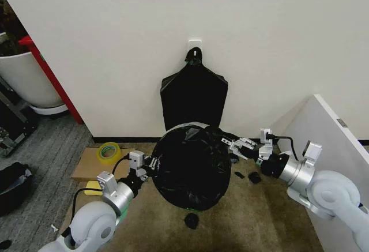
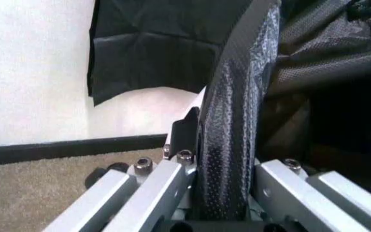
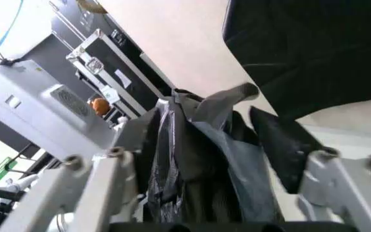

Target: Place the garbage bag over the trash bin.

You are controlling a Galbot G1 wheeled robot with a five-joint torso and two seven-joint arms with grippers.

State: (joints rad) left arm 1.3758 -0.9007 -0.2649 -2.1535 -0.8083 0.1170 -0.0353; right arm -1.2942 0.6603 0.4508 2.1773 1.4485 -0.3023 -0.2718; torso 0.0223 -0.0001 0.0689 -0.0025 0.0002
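A flat black bundle of bags (image 1: 194,99) hangs on the white wall (image 1: 144,33) from a small white hook (image 1: 195,44). A roll of yellow tape (image 1: 108,152) lies on a piece of brown cardboard (image 1: 86,162) on the carpet (image 1: 259,217). Some small black scraps (image 1: 191,220) lie on the carpet too. A large white planter pot (image 1: 26,76) stands at the far left, beside a red bar (image 1: 49,73). A white panel (image 1: 334,131) stands at the right.

White wall (image 1: 115,44), brown carpet (image 1: 259,217), black baseboard (image 1: 118,139).
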